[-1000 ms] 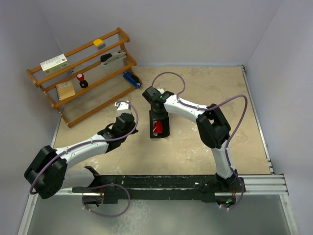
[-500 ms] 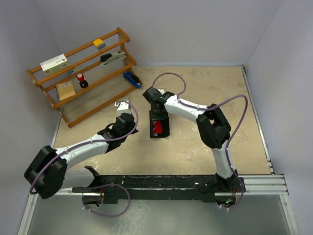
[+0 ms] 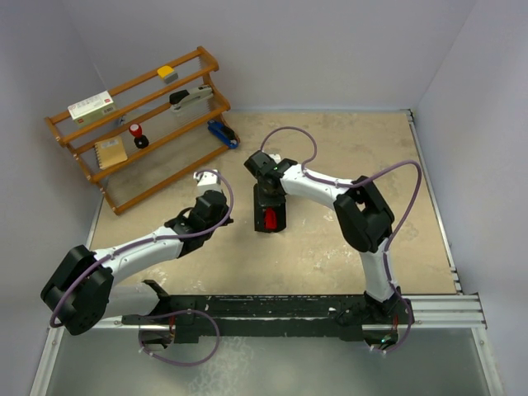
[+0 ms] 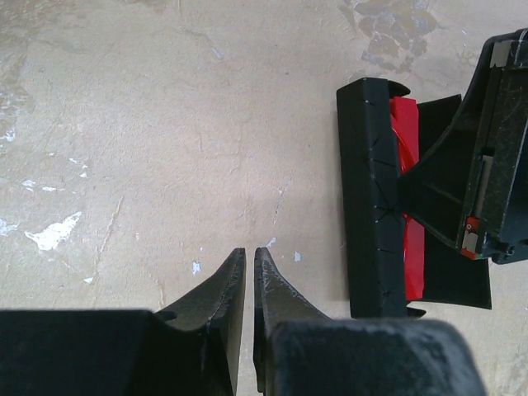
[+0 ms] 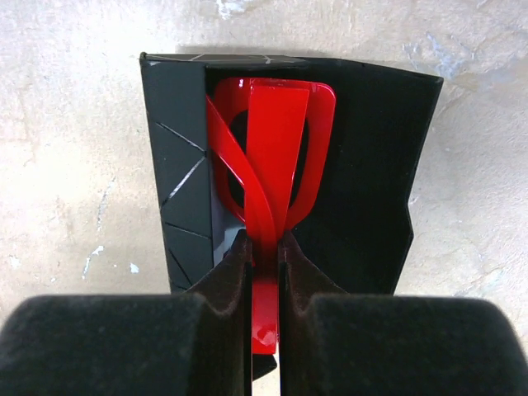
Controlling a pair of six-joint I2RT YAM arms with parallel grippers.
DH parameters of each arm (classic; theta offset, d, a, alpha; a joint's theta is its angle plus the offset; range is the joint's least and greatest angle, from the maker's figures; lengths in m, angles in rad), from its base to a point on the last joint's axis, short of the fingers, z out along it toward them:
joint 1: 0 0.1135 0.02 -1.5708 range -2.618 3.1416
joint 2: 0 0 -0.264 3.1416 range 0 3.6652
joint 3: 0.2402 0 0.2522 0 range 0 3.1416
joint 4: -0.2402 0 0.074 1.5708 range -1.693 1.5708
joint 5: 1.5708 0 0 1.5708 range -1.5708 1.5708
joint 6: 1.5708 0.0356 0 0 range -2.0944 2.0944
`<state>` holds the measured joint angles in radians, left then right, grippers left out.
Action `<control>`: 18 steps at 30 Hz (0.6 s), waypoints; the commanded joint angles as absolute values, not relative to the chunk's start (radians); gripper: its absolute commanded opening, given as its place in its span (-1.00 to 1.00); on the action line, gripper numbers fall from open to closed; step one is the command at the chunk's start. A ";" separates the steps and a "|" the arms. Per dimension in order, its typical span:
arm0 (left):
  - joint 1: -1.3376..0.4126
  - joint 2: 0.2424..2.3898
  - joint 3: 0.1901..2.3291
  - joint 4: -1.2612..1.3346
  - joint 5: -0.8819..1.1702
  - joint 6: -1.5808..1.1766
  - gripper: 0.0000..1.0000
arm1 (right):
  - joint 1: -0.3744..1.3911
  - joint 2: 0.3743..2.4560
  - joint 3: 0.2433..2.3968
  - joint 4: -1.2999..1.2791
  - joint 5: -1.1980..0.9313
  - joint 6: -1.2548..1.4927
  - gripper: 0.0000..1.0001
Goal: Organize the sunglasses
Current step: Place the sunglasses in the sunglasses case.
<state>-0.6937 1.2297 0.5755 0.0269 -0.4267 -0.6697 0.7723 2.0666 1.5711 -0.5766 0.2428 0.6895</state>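
Note:
The red folded sunglasses (image 5: 272, 157) lie in the open black case (image 5: 371, 173) at mid table. My right gripper (image 5: 265, 247) is shut on the sunglasses, its fingers (image 5: 235, 268) pinching the red frame over the case. In the top view the sunglasses (image 3: 270, 219) show red inside the case (image 3: 279, 221), under my right gripper (image 3: 267, 202). My left gripper (image 4: 248, 256) is shut and empty, low over bare table left of the case (image 4: 371, 181), with the sunglasses (image 4: 406, 148) showing inside it. In the top view it (image 3: 221, 213) sits just left of the case.
A wooden rack (image 3: 140, 124) stands at the back left with a box, a stapler, a notebook and small items. White walls close in the table on three sides. The arms' base rail (image 3: 289, 309) runs along the near edge.
My right gripper has shifted slightly right and nearer with the sunglasses, which now sit squarer in the case. My left arm has not moved.

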 commanded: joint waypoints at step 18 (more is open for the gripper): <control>-0.687 1.212 0.566 0.075 -0.422 -0.670 -0.88 | 0.779 2.044 1.599 -0.593 0.209 0.671 -0.72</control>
<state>-0.6937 1.2297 0.5739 0.0292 -0.4232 -0.6697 0.7715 2.0583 1.5566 -0.5755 0.2356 0.6804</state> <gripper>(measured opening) 0.058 0.128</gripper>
